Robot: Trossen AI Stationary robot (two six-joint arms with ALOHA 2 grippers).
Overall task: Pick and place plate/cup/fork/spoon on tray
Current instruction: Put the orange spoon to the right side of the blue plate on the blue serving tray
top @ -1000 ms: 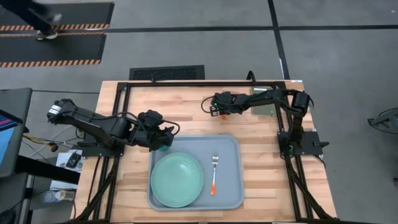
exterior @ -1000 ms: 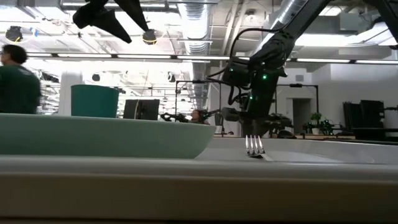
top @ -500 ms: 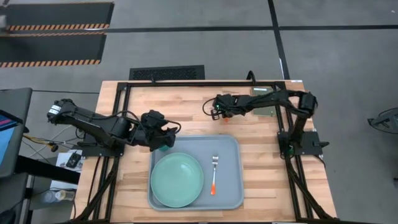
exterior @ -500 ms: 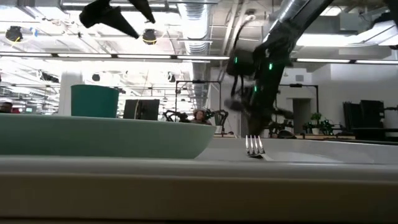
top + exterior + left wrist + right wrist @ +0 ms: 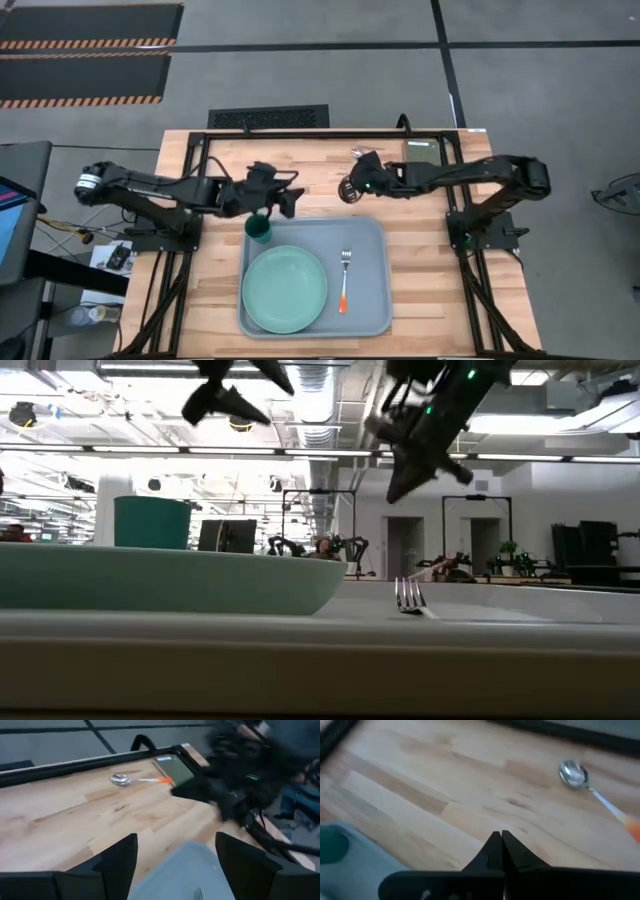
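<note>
Mint plate (image 5: 285,289), fork (image 5: 344,279), cup (image 5: 258,229) on tray (image 5: 366,312) | spoon (image 5: 136,780) left, on wood ahead of L gripper (image 5: 176,862), fingers spread, empty | R gripper (image 5: 501,851) pinched closed, empty, spoon ahead

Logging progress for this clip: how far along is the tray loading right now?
Done: the plate, fork and cup sit on the tray. Left: the spoon lies on the bare table. In hand: nothing; the left gripper is open above the tray's edge, the right gripper shut and empty over the table.
</note>
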